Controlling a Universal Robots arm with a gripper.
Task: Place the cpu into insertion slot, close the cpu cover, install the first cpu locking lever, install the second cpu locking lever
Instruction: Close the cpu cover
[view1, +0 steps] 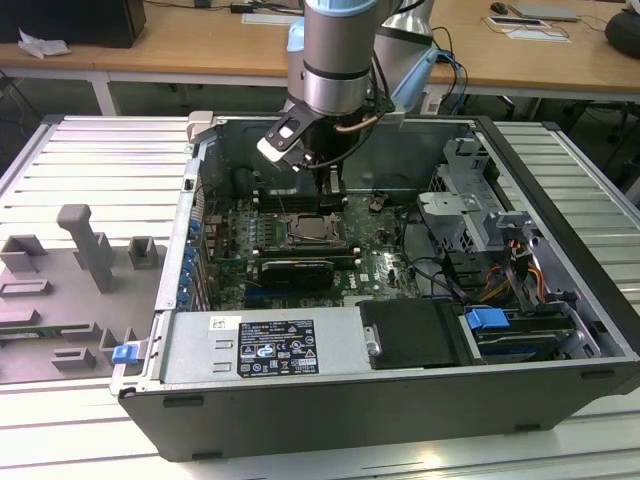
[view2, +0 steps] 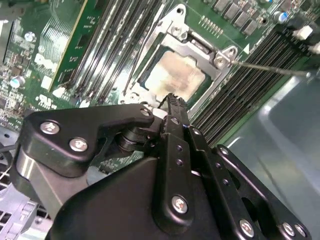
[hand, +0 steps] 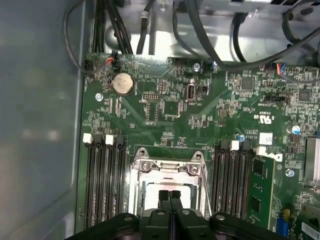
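The cpu (view2: 176, 74), a pale silvery-beige square, lies in the insertion slot (view1: 312, 231) on the green motherboard. The cpu cover (view2: 199, 49), a silvery frame, lies flat over it with the chip showing through its window; in the first wrist view the cover (hand: 167, 167) sits between the memory slots. A thin metal lever rod (view2: 270, 68) sticks out from one corner of the socket, over the memory slots. My gripper (view2: 172, 100) hangs just above the socket's edge, shut with its fingers pressed together and nothing between them. The exterior view shows the gripper (view1: 330, 195) inside the open case.
Long black memory slots (hand: 104, 175) flank the socket on both sides. Black cables (hand: 210, 45) hang over the board's far edge. The case wall (hand: 40, 125) stands close beside the board. A drive cage (view1: 470, 215) and power supply (view1: 270, 345) fill the case's other parts.
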